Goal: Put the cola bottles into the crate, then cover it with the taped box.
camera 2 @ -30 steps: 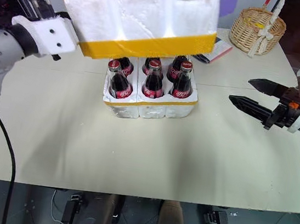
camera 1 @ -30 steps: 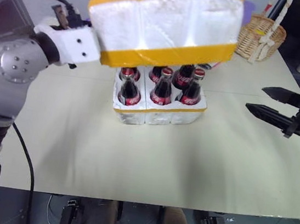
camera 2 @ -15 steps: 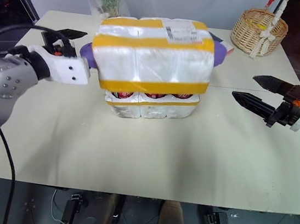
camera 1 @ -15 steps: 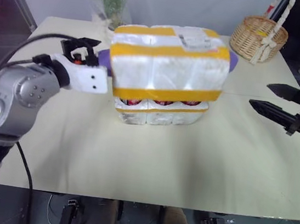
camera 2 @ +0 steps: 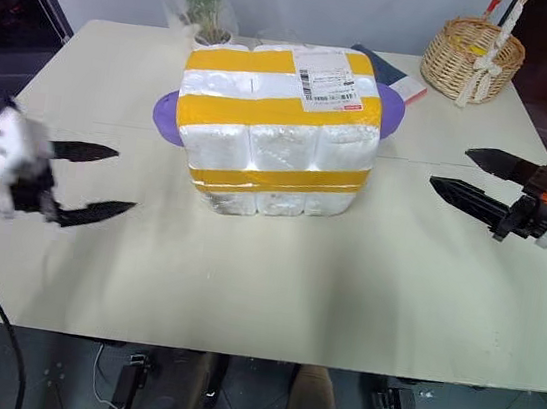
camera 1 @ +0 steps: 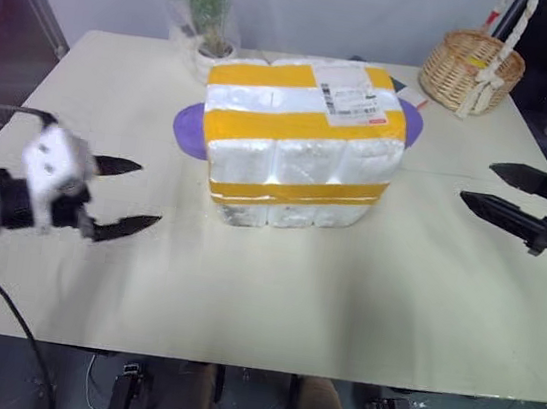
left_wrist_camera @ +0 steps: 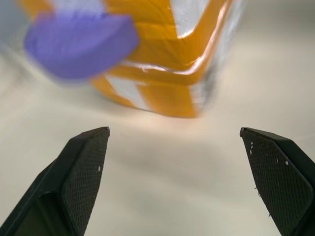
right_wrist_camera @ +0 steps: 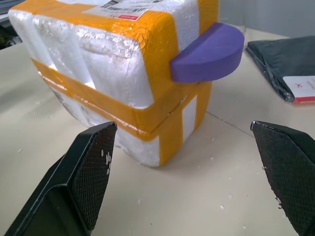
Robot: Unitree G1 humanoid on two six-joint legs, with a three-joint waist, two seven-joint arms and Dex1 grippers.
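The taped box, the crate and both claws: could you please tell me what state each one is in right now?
taped box: upright, seated over the crate, label on top, held by neither claw
crate: covered, a low strip showing under the box; bottles hidden
left claw: open, empty, apart from the box
right claw: open, empty, apart from the box
wicker basket: upright at the table's far corner

Taped box point(camera 1: 302, 138) atop crate point(camera 1: 288, 211)

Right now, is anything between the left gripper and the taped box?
Nothing visible. Only bare table lies between the open left gripper and the taped box, which already sits over the crate.
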